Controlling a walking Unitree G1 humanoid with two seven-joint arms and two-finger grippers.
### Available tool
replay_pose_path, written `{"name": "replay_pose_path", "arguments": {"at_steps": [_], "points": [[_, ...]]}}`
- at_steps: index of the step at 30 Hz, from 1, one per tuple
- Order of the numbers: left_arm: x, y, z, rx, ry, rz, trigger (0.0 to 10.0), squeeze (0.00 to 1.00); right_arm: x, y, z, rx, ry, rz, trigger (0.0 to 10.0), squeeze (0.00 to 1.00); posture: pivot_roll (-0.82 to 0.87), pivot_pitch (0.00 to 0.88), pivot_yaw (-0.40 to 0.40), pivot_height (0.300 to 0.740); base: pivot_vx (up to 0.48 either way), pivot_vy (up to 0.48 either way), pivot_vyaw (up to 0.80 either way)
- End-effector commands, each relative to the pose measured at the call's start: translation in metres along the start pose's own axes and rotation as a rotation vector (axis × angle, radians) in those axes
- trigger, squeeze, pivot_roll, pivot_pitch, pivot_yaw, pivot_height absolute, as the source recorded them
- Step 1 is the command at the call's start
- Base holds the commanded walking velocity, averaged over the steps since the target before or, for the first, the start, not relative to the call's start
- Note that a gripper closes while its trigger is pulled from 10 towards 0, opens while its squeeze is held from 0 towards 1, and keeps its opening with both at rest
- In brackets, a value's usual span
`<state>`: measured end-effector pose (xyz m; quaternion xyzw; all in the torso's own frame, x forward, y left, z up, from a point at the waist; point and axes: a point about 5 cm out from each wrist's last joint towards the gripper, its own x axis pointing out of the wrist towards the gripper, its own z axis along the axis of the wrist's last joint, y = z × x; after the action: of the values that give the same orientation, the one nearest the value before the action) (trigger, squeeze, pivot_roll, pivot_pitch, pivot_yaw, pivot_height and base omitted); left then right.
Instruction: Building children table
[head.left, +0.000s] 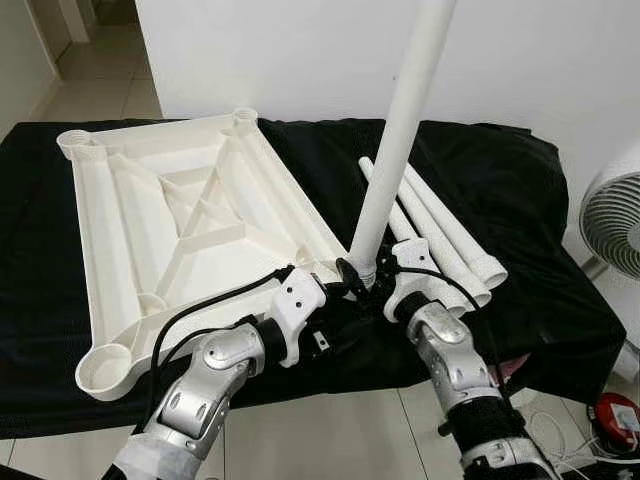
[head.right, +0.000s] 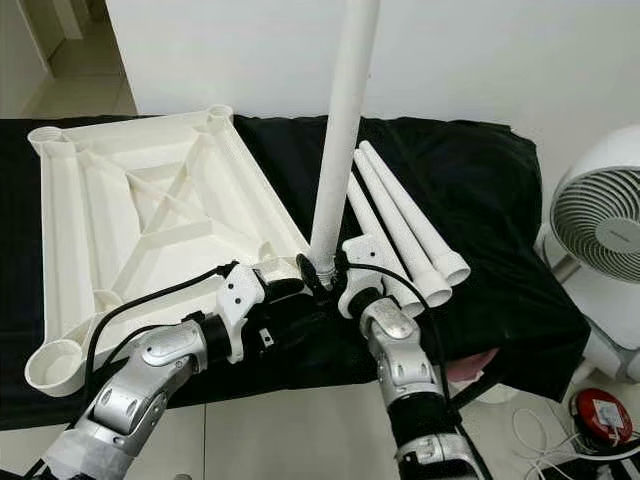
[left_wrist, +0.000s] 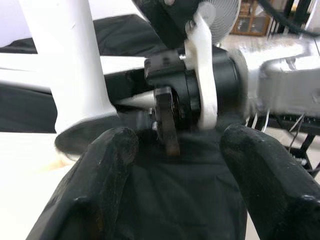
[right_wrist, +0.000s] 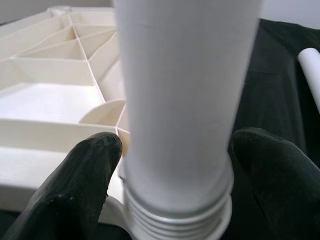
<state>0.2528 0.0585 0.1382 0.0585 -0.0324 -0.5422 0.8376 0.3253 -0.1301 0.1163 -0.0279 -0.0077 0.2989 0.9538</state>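
On the black cloth-covered table (head.left: 500, 170), toward my left, the cream-white plastic tabletop panel (head.left: 170, 215) lies upside down, its underside showing raised diagonal ribs and a round socket at each corner. At its near right corner a long white plastic tube leg (head.left: 400, 130) stands almost upright, leaning slightly to my right, its threaded collar sitting at that corner socket. My left gripper (left_wrist: 172, 170) is just beside the base of that leg; its two black fingers (left_wrist: 100, 170) are spread wide with only cloth between them, so it holds nothing. My right gripper (right_wrist: 175, 165) meets the same leg from the other side: its black fingers flank the tube just above the threads, but I cannot tell whether they press on it. Further right, three spare white tube legs (head.left: 445, 235) lie side by side on the cloth. Off the table's right edge stands a white round floor fan (head.right: 600, 230).
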Motion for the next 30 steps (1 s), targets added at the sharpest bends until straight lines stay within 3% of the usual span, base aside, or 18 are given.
{"name": "replay_pose_path", "arguments": {"at_steps": [1, 9, 15, 16, 19, 20, 30], "points": [[-0.001, 0.001, -0.003, 0.0, 0.018, -0.002, 10.0, 0.0, 0.002, -0.005, 0.003, -0.012, -0.007, 0.036, 10.0, 0.0, -0.06, 0.0, -0.047, 0.74, 0.0, 0.0, 0.0], [-0.007, 0.005, -0.004, 0.008, 0.044, -0.008, 10.0, 0.0, 0.018, -0.011, 0.01, -0.061, 0.009, 0.126, 10.0, 0.0, -0.05, 0.0, -0.043, 0.74, 0.0, 0.0, 0.0], [-0.009, 0.005, -0.004, 0.012, 0.058, -0.017, 10.0, 0.0, 0.033, -0.006, 0.012, -0.086, 0.032, 0.205, 10.0, 0.0, -0.05, 0.0, -0.04, 0.74, 0.0, 0.0, 0.0], [-0.009, 0.005, -0.004, 0.012, 0.058, -0.017, 10.0, 0.0, 0.034, -0.005, 0.012, -0.089, 0.036, 0.209, 3.9, 0.0, -0.04, 0.0, -0.04, 0.74, 0.0, 0.0, 0.0], [-0.009, 0.005, -0.004, 0.012, 0.059, -0.017, 10.0, 0.0, 0.035, -0.005, 0.012, -0.091, 0.039, 0.212, 3.9, 0.0, -0.04, 0.0, -0.04, 0.74, 0.0, 0.0, 0.0], [-0.009, 0.005, -0.004, 0.012, 0.059, -0.018, 10.0, 0.0, 0.036, -0.004, 0.012, -0.09, 0.039, 0.214, 0.0, 0.0, -0.04, 0.0, -0.042, 0.74, 0.0, 0.0, 0.0], [-0.006, 0.003, -0.004, 0.008, 0.053, -0.023, 10.0, 0.0, 0.034, -0.005, 0.004, -0.067, 0.063, 0.241, 0.0, 0.0, -0.04, 0.0, -0.044, 0.74, 0.0, 0.0, 0.0]]}}
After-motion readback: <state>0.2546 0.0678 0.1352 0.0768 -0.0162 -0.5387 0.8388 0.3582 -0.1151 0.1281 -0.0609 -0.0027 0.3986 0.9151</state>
